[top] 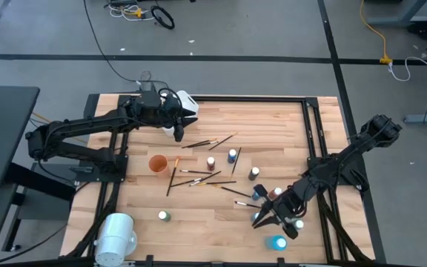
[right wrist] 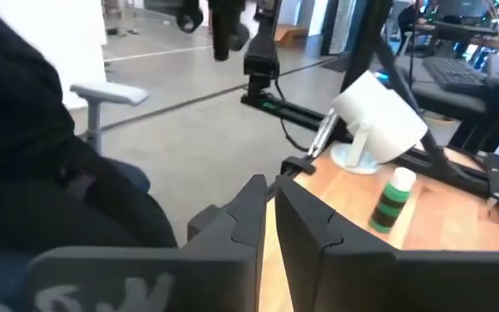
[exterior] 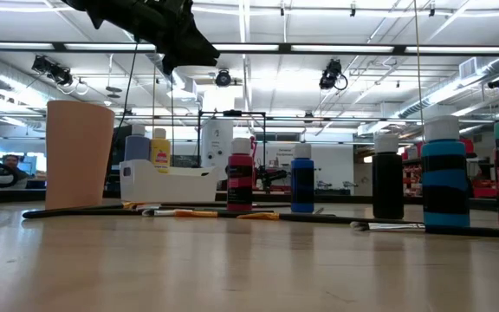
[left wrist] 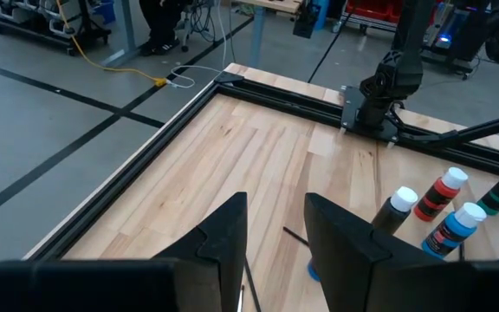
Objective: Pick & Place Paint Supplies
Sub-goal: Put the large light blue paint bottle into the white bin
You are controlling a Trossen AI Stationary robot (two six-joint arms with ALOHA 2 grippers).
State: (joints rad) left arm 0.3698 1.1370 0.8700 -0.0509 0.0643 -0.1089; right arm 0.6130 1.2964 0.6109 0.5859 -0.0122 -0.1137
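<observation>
Small white-capped paint bottles stand on the table: a red one [top: 210, 161], a blue one [top: 232, 155], a black one [top: 253, 173], a green one [top: 163, 215] and a teal one [top: 277, 242]. Thin dark brushes [top: 199, 174] lie flat in the middle. My left gripper [left wrist: 275, 234] is open and empty, raised beside the white tub [top: 187, 102] at the far side. My right gripper [right wrist: 269, 217] is shut, with nothing visible between its fingers. It hovers at the near right [top: 264, 220] among several bottles.
An orange cup [top: 158, 163] stands left of the brushes. A large white cylinder [top: 116, 233] lies at the near left corner. A yellow bottle [exterior: 159, 152] shows at the tub. A black frame rail [top: 313, 126] runs along the right side. Bare wood shows at the far right.
</observation>
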